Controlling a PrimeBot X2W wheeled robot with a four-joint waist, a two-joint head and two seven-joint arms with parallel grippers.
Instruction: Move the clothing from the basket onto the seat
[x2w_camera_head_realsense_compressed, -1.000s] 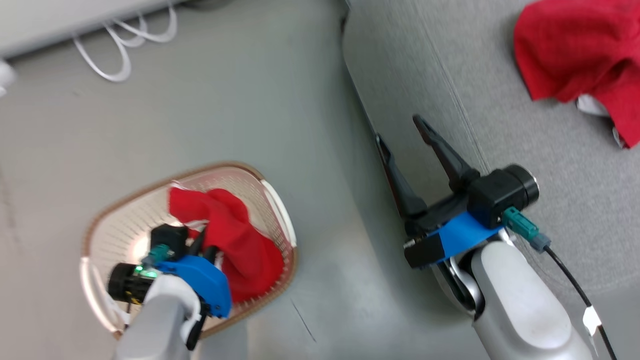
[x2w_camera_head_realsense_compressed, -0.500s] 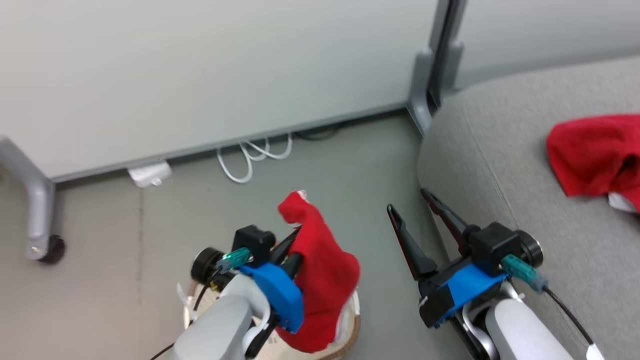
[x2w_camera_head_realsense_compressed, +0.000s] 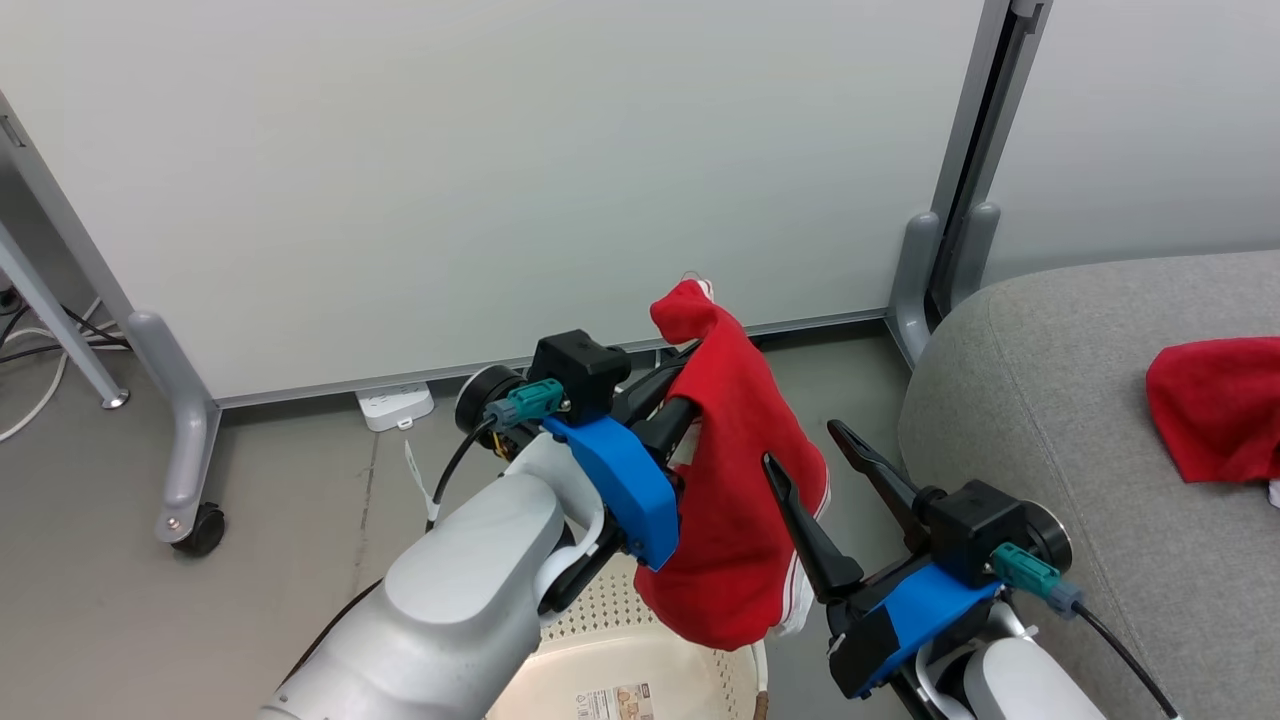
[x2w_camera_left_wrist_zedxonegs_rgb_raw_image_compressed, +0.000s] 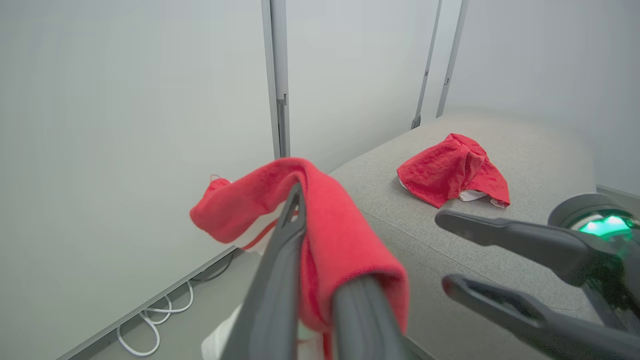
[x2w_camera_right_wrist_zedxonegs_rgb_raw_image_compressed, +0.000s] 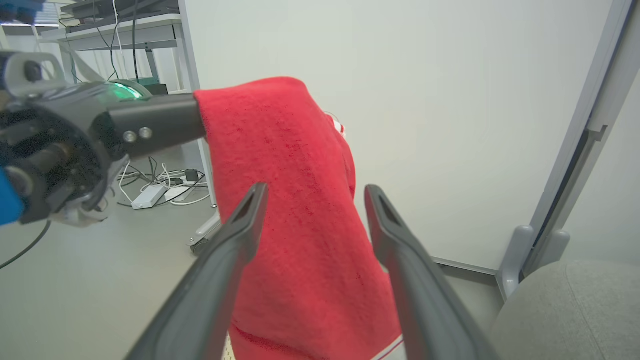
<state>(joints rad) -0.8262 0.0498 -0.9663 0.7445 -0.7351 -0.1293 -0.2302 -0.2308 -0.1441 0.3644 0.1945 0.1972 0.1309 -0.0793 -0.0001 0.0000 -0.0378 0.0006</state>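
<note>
Since a second ago, your left gripper (x2w_camera_head_realsense_compressed: 672, 392) has hauled the red garment with white stripes and trim (x2w_camera_head_realsense_compressed: 735, 500) up out of the oval cream-white perforated plastic basket (x2w_camera_head_realsense_compressed: 640, 650). The garment now hangs over the basket, pinched between the closed fingers. Your right gripper (x2w_camera_head_realsense_compressed: 803, 445) sits just to its right, fingers spread and empty. You're mid-carry. Next, by my judgement, bring your right gripper in to close on the hanging garment, then let go with the left.
</note>
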